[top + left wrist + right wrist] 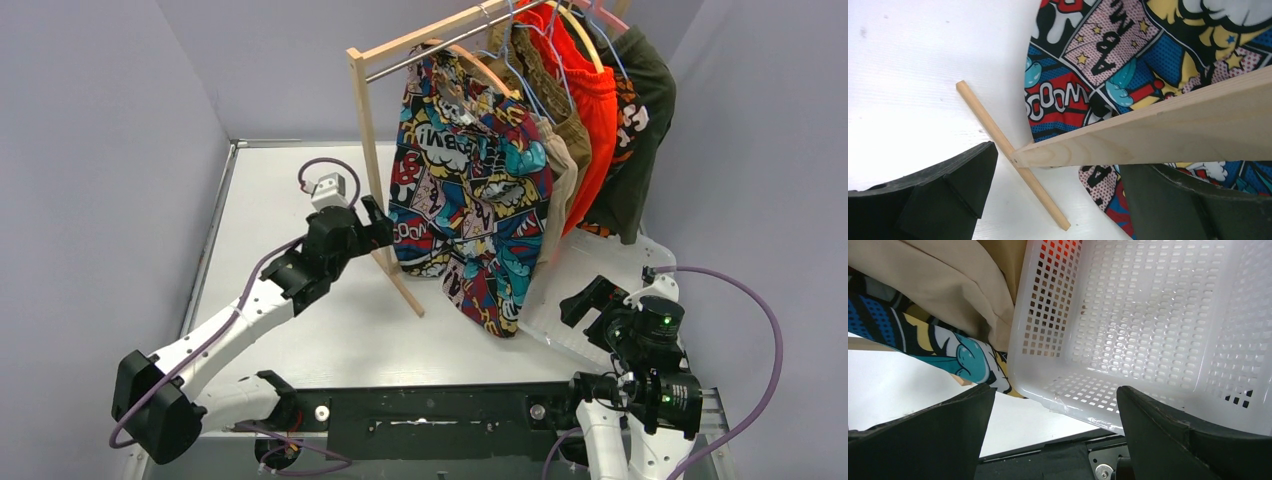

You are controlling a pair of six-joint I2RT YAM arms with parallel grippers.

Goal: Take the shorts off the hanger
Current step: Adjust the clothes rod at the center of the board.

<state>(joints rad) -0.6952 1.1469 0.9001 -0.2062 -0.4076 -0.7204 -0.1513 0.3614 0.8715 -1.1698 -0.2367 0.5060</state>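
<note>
The shorts (470,200) hang as several pairs in a row on a wooden rack (362,130) at the far side of the white desk (270,200). Each pair has its own hanger, and the comic-print pair (1128,65) is at the front. A white perforated basket (1148,315) sits on the desk under the right of the row, just beside the beige pair (948,280).

We judge the cloth light, soft and limp. It will drape and stretch rather than hold a shape, and a tug may swing the wire hanger (520,60) or lift it off the rail. The best hold seems to be a thick fold at the waistband close to the hanger's shoulder, or else a bunched leg hem, so the cloth doesn't slip out of a thin pinch.

The left end effector (372,228) stands wide, with the rack's upright post across its right finger and the comic-print hem just beyond — we cannot tell whether it touches the wood. The right end effector (1055,400) is spread wide and empty, facing the basket.
</note>
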